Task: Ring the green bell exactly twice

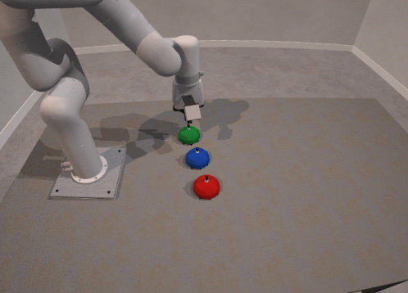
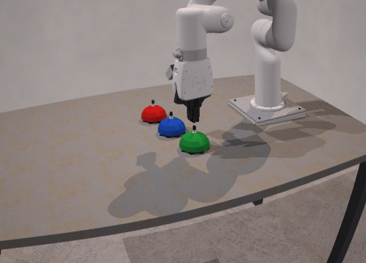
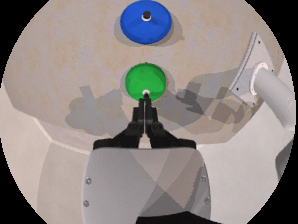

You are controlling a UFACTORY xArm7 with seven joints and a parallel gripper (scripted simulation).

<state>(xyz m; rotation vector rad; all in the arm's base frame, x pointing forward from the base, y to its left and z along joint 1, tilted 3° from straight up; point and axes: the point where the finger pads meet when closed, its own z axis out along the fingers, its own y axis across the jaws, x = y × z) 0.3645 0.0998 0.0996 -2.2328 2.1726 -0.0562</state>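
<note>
The green bell [image 1: 188, 135] is the bell nearest the arm's base, at one end of a row of three; it also shows in the exterior view [image 2: 194, 142] and the wrist view [image 3: 145, 82]. Its small dark button [image 2: 194, 128] stands up on top. My gripper [image 2: 193, 118] is shut and empty, pointing straight down over the button. In the exterior view a small gap shows between the fingertips and the button. In the top view the fingertips [image 1: 188, 123] are mostly hidden behind the wrist camera box. In the wrist view the fingertips [image 3: 145, 100] overlap the bell's near edge.
A blue bell [image 1: 197, 157] sits in the middle of the row and a red bell [image 1: 206, 186] at the far end, both close by. The arm's base plate [image 1: 88, 178] is bolted to the table beside the row.
</note>
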